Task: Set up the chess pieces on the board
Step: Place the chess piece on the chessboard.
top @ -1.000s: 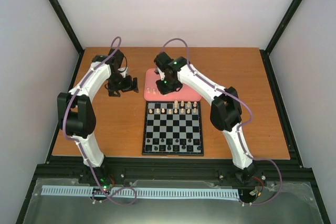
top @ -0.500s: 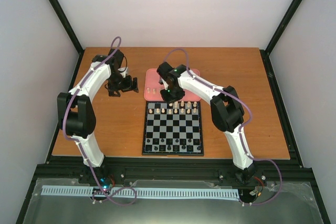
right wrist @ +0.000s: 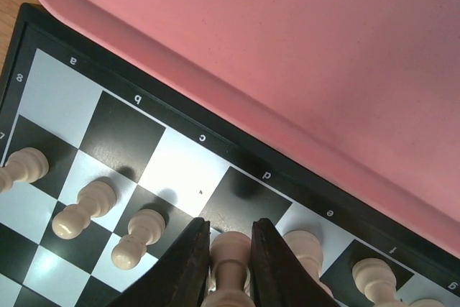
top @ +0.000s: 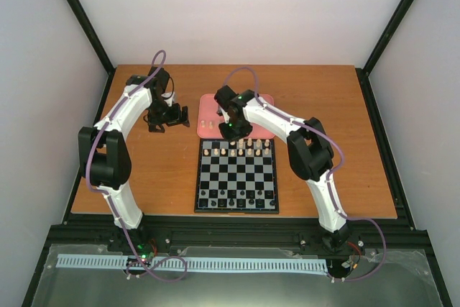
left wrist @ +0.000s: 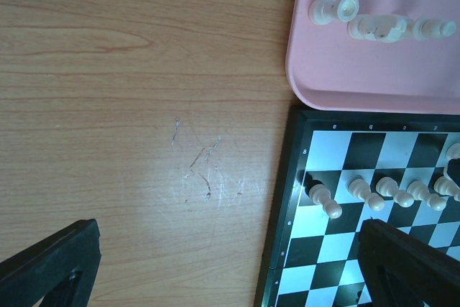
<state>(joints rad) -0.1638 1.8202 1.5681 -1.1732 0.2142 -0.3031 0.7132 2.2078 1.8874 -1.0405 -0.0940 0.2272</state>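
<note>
The chequered board (top: 237, 175) lies in the middle of the table, with cream chess pieces (top: 237, 150) along its far rows and black pieces at the near edge. My right gripper (right wrist: 230, 242) is shut on a cream chess piece (right wrist: 231, 260) and holds it above the board's far row near files c and d. In the top view it (top: 231, 131) hangs over the board's far edge. My left gripper (top: 167, 121) hovers open over bare wood left of the pink tray; its fingers (left wrist: 50, 267) are spread wide and hold nothing.
The pink tray (top: 259, 131) lies just beyond the board and holds a few upright cream pieces (left wrist: 381, 26). A row of cream pawns (left wrist: 381, 193) stands on the board. Bare scratched wood (left wrist: 144, 141) lies left of the board.
My right gripper has come from over the pink tray toward the board's far edge with the cream piece in it. The left arm has not moved.
</note>
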